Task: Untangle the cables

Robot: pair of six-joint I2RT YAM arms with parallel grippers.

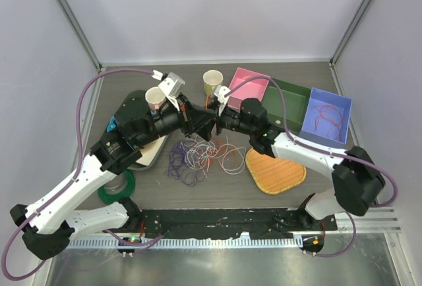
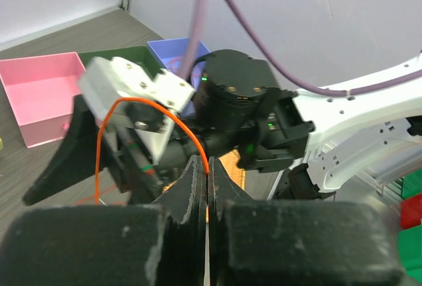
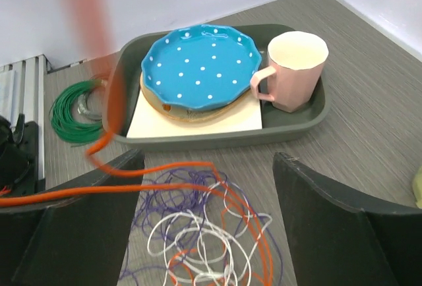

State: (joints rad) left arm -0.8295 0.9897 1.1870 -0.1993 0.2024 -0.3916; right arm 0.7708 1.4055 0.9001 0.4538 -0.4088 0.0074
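Observation:
The cables point(image 1: 201, 155) lie as a tangle of orange-red, purple and white loops on the table, just in front of both grippers. My left gripper point(image 1: 200, 128) hangs above the tangle's far edge. In the left wrist view it point(image 2: 208, 171) is shut on an orange-red cable point(image 2: 142, 103) that arches up and left from the jaws. My right gripper point(image 1: 216, 128) faces it from the right. In the right wrist view it point(image 3: 208, 223) is open, with the tangle point(image 3: 211, 233) on the table between its fingers point(image 3: 343, 227). An orange strand point(image 3: 79, 190) crosses its left finger.
A dark tray point(image 1: 132, 105) holds a blue dotted plate point(image 3: 201, 65) and a pink mug point(image 1: 155, 98). A green coil point(image 1: 115, 192) lies at the left. A yellow mug point(image 1: 212, 80), pink bin point(image 1: 248, 85), green bin point(image 1: 290, 105) and blue bin point(image 1: 328, 116) stand behind. A woven mat point(image 1: 273, 171) lies to the right.

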